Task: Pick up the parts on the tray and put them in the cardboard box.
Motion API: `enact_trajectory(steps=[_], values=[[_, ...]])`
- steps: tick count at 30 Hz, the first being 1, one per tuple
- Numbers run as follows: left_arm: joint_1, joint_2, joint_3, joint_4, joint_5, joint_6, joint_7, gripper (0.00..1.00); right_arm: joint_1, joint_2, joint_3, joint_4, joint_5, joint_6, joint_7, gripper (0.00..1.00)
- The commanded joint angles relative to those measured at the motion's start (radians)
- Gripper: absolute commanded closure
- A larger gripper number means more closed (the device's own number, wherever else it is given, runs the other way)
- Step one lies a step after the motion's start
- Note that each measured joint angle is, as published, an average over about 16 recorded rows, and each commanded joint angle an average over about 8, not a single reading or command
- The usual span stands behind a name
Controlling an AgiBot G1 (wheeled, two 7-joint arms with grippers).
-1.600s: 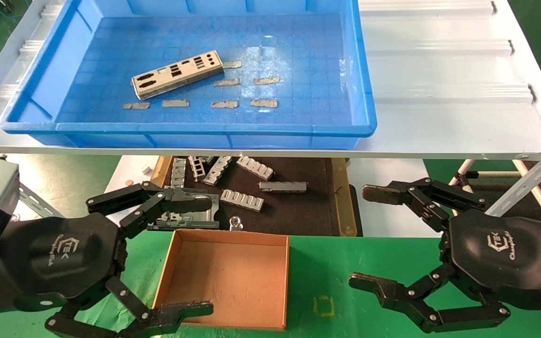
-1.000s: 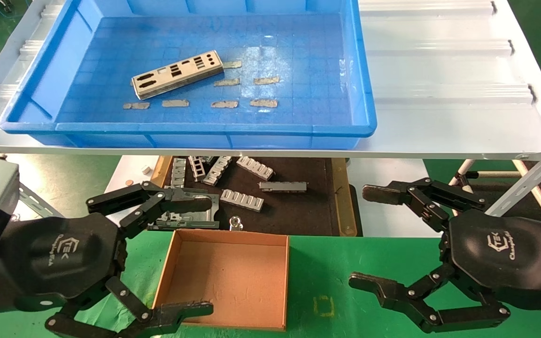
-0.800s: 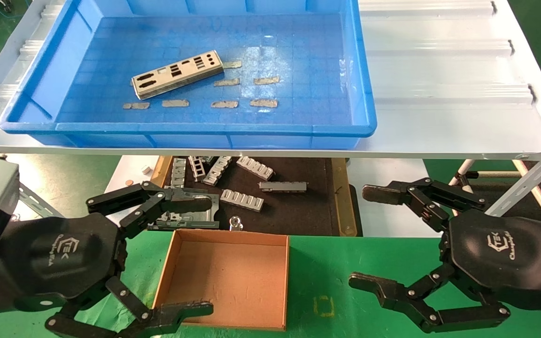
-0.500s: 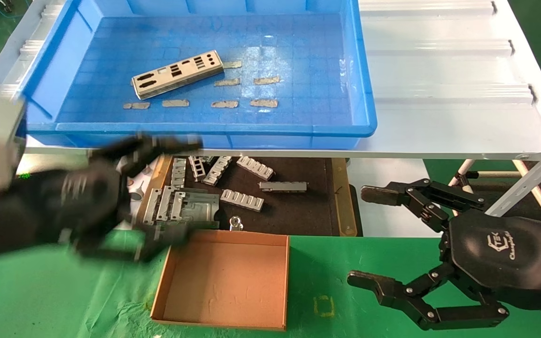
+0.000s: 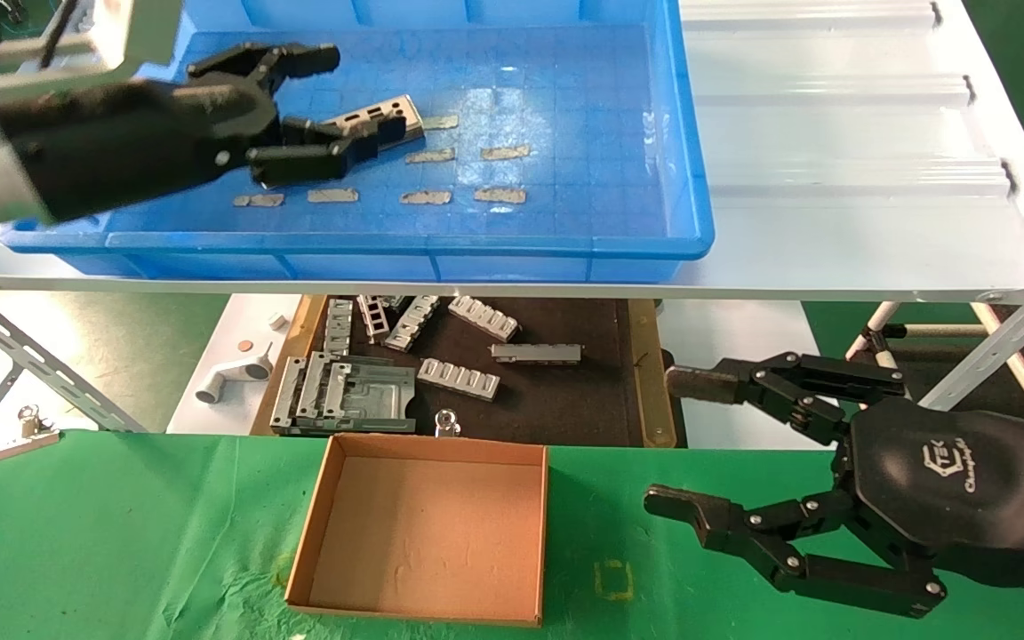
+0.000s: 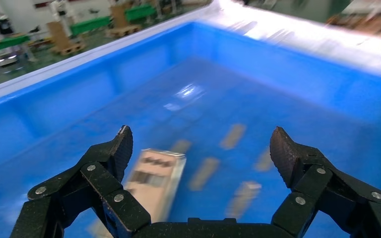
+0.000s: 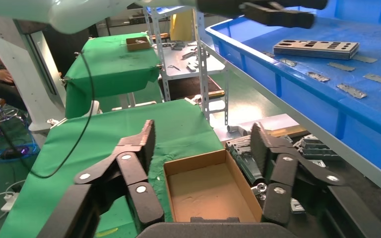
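Part (image 6: 155, 181) (blurred) apparently beside left fingers (image 6: 116, 148)

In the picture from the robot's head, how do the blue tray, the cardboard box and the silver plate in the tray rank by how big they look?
1. The blue tray, by far the largest.
2. The cardboard box.
3. The silver plate, smallest; the open left pincer above it hides part of it, and it lies farther off, so it may look smaller than it is.

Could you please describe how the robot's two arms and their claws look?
Both arms end in matte black housings. The right claw has two long, jointed black fingers made of linked bars with silver rivets, and its rounded palm shell carries a white logo with lettering. The left claw has the same build; behind it sits a light grey boxy wrist block. Black cables show on the left.
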Motion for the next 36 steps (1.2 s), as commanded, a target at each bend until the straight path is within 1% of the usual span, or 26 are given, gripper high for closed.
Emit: enact_trajectory(steps=[1, 7, 10, 13, 19, 28, 36], values=[[-0.065, 0.032, 0.021, 0.085, 0.047, -0.009, 0.035, 0.00, 0.000, 0.000, 0.000, 0.000, 0.000, 0.000, 0.000, 1.00], [-0.189, 0.102, 0.067, 0.294, 0.141, -0.075, 0.114, 0.00, 0.000, 0.000, 0.000, 0.000, 0.000, 0.000, 0.000, 1.00], [-0.230, 0.129, 0.082, 0.368, 0.173, -0.112, 0.139, 0.00, 0.000, 0.000, 0.000, 0.000, 0.000, 0.000, 0.000, 1.00], [-0.261, 0.146, 0.091, 0.420, 0.190, -0.115, 0.157, 0.00, 0.000, 0.000, 0.000, 0.000, 0.000, 0.000, 0.000, 1.00], [-0.298, 0.153, 0.098, 0.488, 0.196, -0.067, 0.188, 0.00, 0.000, 0.000, 0.000, 0.000, 0.000, 0.000, 0.000, 1.00], [-0.327, 0.151, 0.101, 0.557, 0.197, 0.008, 0.218, 0.00, 0.000, 0.000, 0.000, 0.000, 0.000, 0.000, 0.000, 1.00], [-0.339, 0.152, 0.107, 0.601, 0.205, 0.041, 0.235, 0.00, 0.000, 0.000, 0.000, 0.000, 0.000, 0.000, 0.000, 1.00]])
